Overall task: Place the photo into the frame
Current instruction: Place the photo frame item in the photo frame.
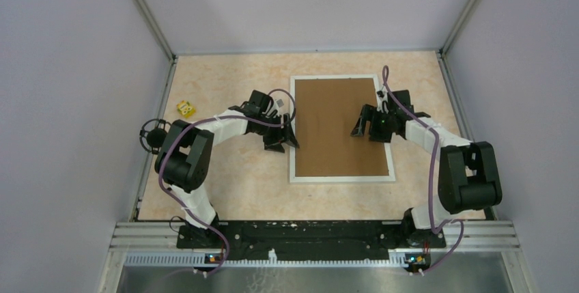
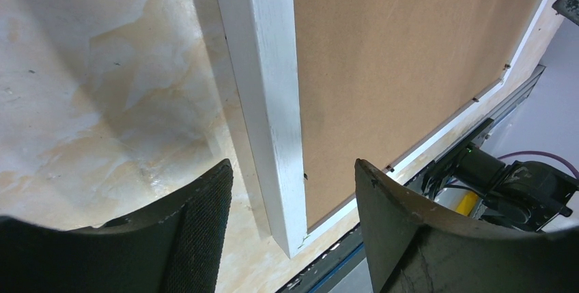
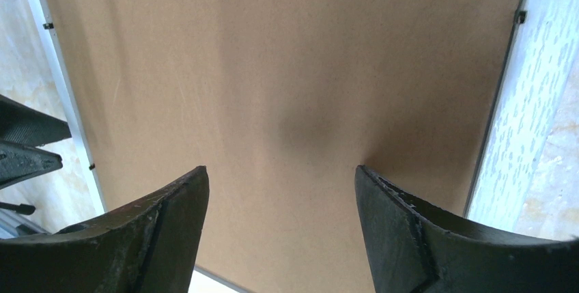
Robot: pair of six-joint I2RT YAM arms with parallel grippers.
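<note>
Seen from above, a small yellow block (image 1: 186,108) lies far left on the marbled table (image 1: 232,190), well apart from everything else. To its right, the left arm (image 1: 198,149) reaches across towards the centre. The left gripper (image 1: 281,139) sits at the left side of the frame (image 1: 341,178). In the left wrist view we see its two fingers (image 2: 198,225) spread wide, one on each side of the frame's left white bar near its near corner; they hold nothing. The frame lies flat at the centre of the table, long sides running near to far. A brown backing board (image 1: 338,129) fills its opening, with small clips along the edge. The photo is not visible in any view, and we cannot tell whether it lies beneath the board. Farther right, the right gripper (image 1: 365,123) is over the right part of the board, just inside the frame's right bar. Its jaws are parted and empty. The right arm (image 1: 464,170) bends back to its base at the near right.
</note>
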